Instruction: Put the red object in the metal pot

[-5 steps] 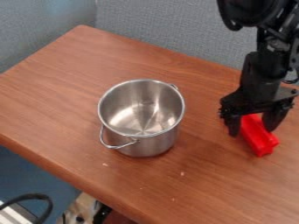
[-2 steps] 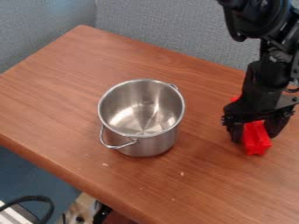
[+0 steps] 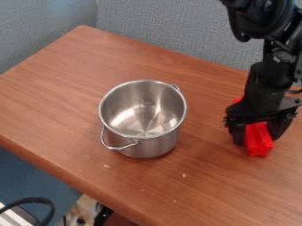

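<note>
Across table (image 3: 71, 88) from metal pot (image 3: 143, 117), red object (image 3: 259, 139) lies under my gripper (image 3: 262, 131), jaws wide, straddling it; grip unconfirmed. Looks like stiff, light plastic, perhaps slick. I'd pinch long sides near middle, squarely, so it won't pivot.

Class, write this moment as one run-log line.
gripper: open, around red bar | red bar: on wooden table | steel pot: upright, bar not inside | lift: not yet
</note>
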You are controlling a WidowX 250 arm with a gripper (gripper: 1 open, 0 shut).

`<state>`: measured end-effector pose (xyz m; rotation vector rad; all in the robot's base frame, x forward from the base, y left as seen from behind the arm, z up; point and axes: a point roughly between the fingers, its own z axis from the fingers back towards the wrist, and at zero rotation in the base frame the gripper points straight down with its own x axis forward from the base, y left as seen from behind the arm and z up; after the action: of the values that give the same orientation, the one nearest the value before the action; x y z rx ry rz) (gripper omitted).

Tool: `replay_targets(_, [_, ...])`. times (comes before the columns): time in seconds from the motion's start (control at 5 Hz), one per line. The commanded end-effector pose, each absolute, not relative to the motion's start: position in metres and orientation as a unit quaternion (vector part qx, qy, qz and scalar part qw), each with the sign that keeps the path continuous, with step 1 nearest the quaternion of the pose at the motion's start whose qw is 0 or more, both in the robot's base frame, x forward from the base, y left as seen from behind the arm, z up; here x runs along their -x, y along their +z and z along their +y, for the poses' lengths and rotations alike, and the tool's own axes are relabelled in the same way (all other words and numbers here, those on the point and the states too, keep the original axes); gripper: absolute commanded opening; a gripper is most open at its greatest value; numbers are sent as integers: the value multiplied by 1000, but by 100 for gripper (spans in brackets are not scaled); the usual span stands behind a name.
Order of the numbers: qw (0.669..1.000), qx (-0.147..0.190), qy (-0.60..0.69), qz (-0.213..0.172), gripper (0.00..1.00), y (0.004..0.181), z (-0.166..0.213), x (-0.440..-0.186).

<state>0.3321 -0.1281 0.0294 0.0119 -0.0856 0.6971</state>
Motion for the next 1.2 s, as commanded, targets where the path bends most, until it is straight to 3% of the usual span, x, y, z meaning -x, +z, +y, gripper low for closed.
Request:
replay_targets(0.0, [940, 9, 336, -55, 100, 43, -137, -339])
replay_targets(0.8, [941, -1, 337, -36, 100, 42, -137, -341])
replay_targets(1.0, [941, -2, 337, -35, 0, 42, -136, -342])
